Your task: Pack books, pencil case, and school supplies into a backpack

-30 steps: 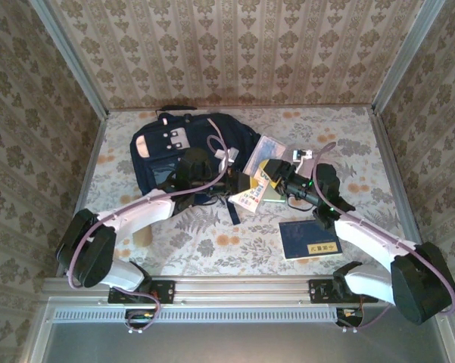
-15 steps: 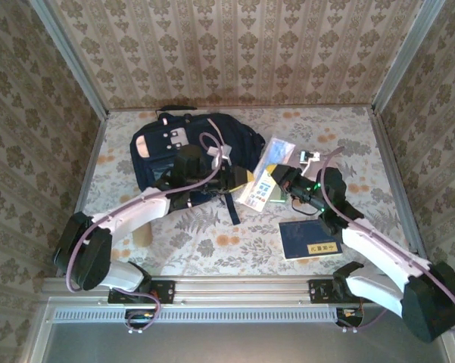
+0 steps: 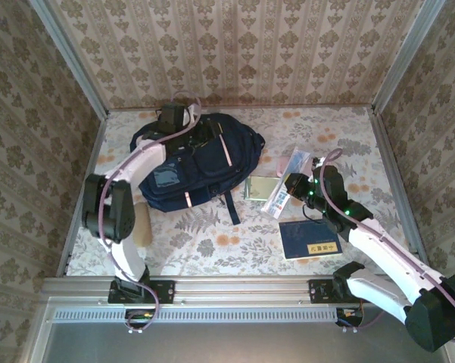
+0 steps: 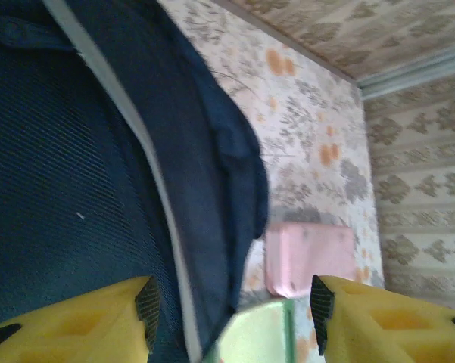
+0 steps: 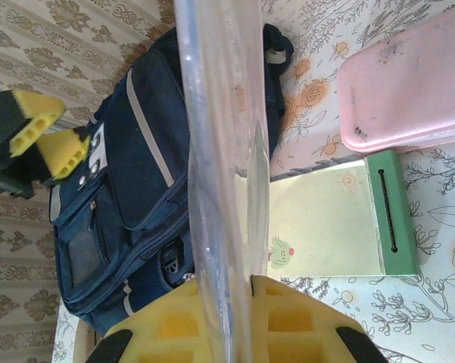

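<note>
Nearest me lay the navy book (image 3: 310, 238). My right gripper (image 5: 227, 302) pinched the white-and-blue pack (image 3: 275, 202), just beside the green pad (image 3: 257, 187) and the pencil case (image 5: 409, 83). Farther off, my left gripper (image 4: 231, 310) hung spread over the backpack (image 3: 189, 170).

light: even, bright, soft shadows | left wrist: backpack (image 4: 60, 189) blurred | right wrist: glare along clear pack (image 5: 219, 113), near edge unfocused

pencil case (image 5: 409, 83) cropped, rt edge
</note>
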